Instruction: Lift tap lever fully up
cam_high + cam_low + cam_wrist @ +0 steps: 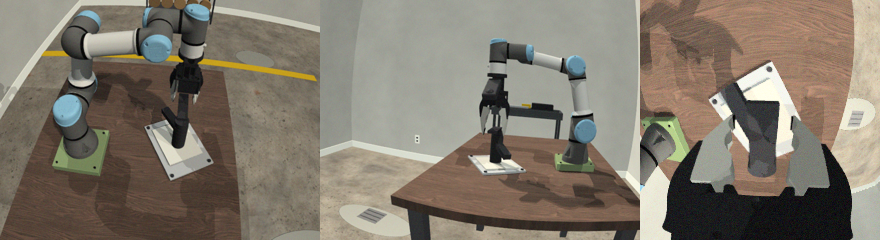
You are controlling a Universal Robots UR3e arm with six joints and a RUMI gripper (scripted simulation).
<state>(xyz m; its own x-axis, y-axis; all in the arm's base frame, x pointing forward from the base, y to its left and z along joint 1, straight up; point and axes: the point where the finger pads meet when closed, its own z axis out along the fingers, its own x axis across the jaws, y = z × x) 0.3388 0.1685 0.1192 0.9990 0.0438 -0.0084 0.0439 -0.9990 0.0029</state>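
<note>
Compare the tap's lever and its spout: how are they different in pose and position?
The lever sits on top of the tap body and reaches away from the arm's base plate, between the open gripper fingers without visible contact; the spout leaves the body lower down, pointing toward the base plate's side. In the wrist view the lever looks broad and wedge-shaped, the spout a narrower bar. Both are dark, matching the body.

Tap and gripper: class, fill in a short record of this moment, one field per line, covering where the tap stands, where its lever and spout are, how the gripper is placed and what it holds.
tap: black tap, upright on a grey plate on the wooden table
spout: juts sideways from the body
lever: at the tap's top, between the gripper's fingers in the wrist view; contact cannot be told
gripper: pointing down over the tap, part open, holding nothing
arm base: green block beside the plate
</note>
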